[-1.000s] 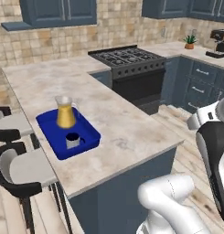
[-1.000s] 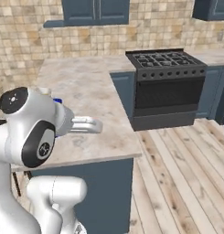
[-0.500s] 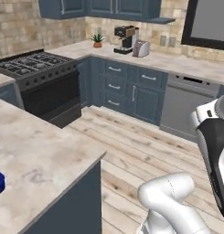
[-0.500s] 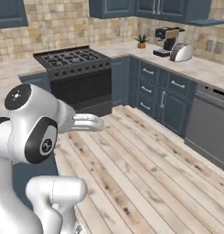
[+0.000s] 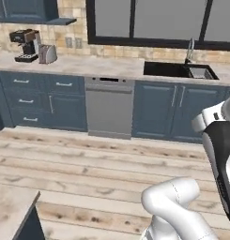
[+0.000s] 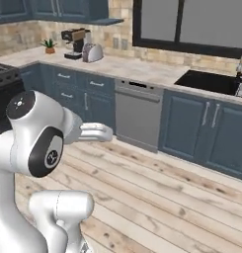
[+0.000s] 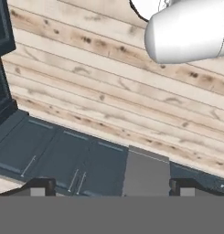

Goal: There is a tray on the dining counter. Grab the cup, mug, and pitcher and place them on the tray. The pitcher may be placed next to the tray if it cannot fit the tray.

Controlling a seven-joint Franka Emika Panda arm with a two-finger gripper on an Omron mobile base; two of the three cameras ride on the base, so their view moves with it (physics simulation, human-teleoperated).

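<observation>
Base keeps turning: tray and pitcher are out of frame now, the stove nearly so. Both base views face the sink (image 5: pixel 178 70) wall with dishwasher (image 5: pixel 109 107), coffee machine (image 5: pixel 25 45) and toaster (image 5: pixel 47 54); only a dining counter (image 5: pixel 11 208) corner remains.

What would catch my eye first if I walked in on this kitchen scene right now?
Probably the big glossy white robot arm looming in the foreground over the pale plank floor. Behind it runs a wall of dark blue cabinets with a grey dishwasher in the middle, a black sink under the window, and a coffee machine beside a toaster at the counter's left end.
</observation>
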